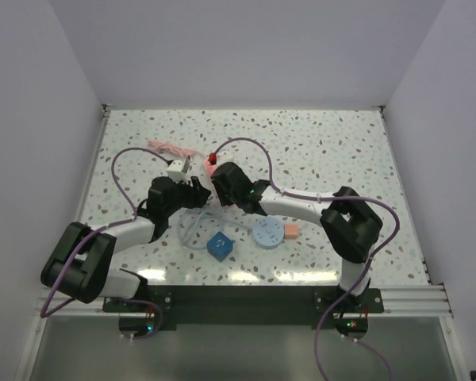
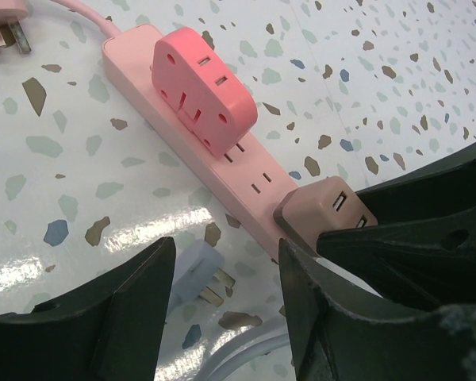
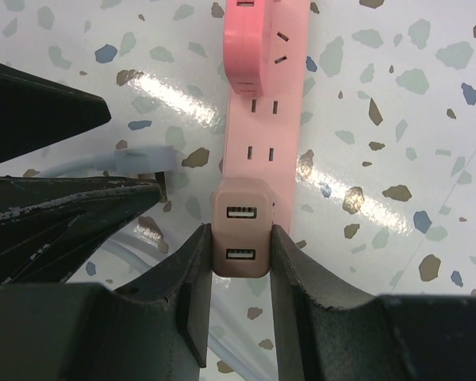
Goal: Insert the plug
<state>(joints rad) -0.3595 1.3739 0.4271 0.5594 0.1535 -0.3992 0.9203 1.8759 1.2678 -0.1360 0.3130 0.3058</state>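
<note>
A pink power strip (image 2: 222, 171) lies on the speckled table, with a pink adapter (image 2: 198, 87) plugged into it. It also shows in the right wrist view (image 3: 262, 143). My right gripper (image 3: 239, 250) is shut on a brownish-pink USB charger block (image 3: 239, 230) that sits on the strip's near end. The block also shows in the left wrist view (image 2: 321, 210). My left gripper (image 2: 226, 266) is open just beside it, straddling a pale blue plug (image 2: 192, 274) that lies prongs-out on the table. Both grippers meet at the table's middle (image 1: 206, 189).
The strip's own pink plug (image 2: 1, 28) and cable (image 1: 170, 148) lie at the back left. A blue cube (image 1: 220, 244), a pale blue disc (image 1: 268, 235) and a salmon block (image 1: 289, 231) sit nearer the front. A pale cable (image 1: 189, 232) loops there.
</note>
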